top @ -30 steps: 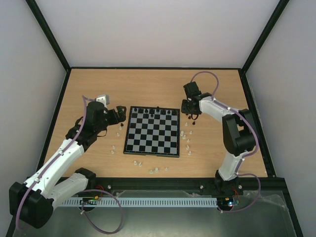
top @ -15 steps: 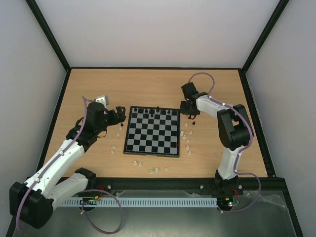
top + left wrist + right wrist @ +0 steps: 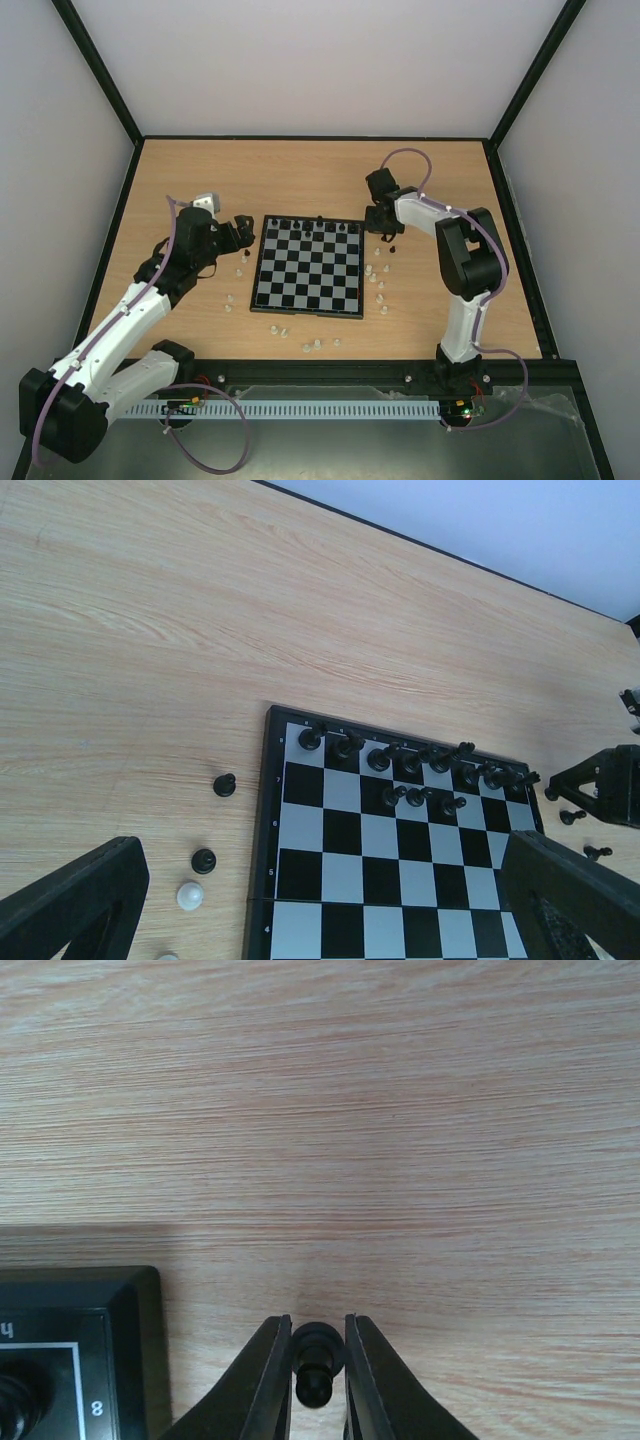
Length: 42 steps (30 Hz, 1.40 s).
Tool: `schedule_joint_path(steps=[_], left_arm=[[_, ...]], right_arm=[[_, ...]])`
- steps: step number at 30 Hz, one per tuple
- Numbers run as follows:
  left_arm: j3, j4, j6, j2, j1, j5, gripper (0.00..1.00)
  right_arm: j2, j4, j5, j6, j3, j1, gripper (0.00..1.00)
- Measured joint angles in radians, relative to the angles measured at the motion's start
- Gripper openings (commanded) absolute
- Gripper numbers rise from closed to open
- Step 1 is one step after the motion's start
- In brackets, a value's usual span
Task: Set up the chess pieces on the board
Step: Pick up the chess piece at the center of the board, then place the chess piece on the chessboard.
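The board point(image 3: 310, 282) lies mid-table with black chess pieces point(image 3: 318, 228) along its far rows, seen closer in the left wrist view as a back row point(image 3: 410, 760) and three pawns point(image 3: 425, 798). My right gripper point(image 3: 385, 233) is down at the table just off the board's far right corner. In the right wrist view its fingers point(image 3: 268, 1380) press both sides of a black pawn point(image 3: 316, 1360) standing on the wood beside the board's corner point(image 3: 90, 1320). My left gripper point(image 3: 243, 228) hovers open by the board's far left corner, its jaws wide apart point(image 3: 322, 880) with nothing between them.
Whitish pieces lie loose right of the board point(image 3: 378, 280), in front of it point(image 3: 315, 345) and to its left point(image 3: 235, 285). Two black pawns point(image 3: 225, 784) and a white piece point(image 3: 190, 895) sit left of the board. More black pieces point(image 3: 572, 817) lie off its right side.
The right gripper's jaws have closed in on the black pawn, and that arm has shifted slightly left and farther back. The left arm has not moved.
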Motion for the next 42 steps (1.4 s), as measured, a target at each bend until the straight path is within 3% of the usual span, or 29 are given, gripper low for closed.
schedule_joint_path(steps=[10,18,28,42], left_arm=[[-0.001,0.0,0.0,0.0,0.0,-0.001,1.0],[-0.01,0.001,-0.002,0.0,0.0,-0.005,1.0],[-0.024,0.001,-0.01,-0.006,0.0,-0.024,1.0],[-0.024,0.0,-0.019,-0.006,0.0,-0.035,1.0]], right_arm=[[0.013,-0.002,0.011,-0.003,0.012,0.0,0.01],[-0.027,-0.027,0.044,-0.003,0.012,0.027,0.02],[-0.133,-0.079,0.058,-0.003,0.012,0.192,0.02],[-0.039,-0.11,-0.008,-0.003,0.15,0.264,0.02]])
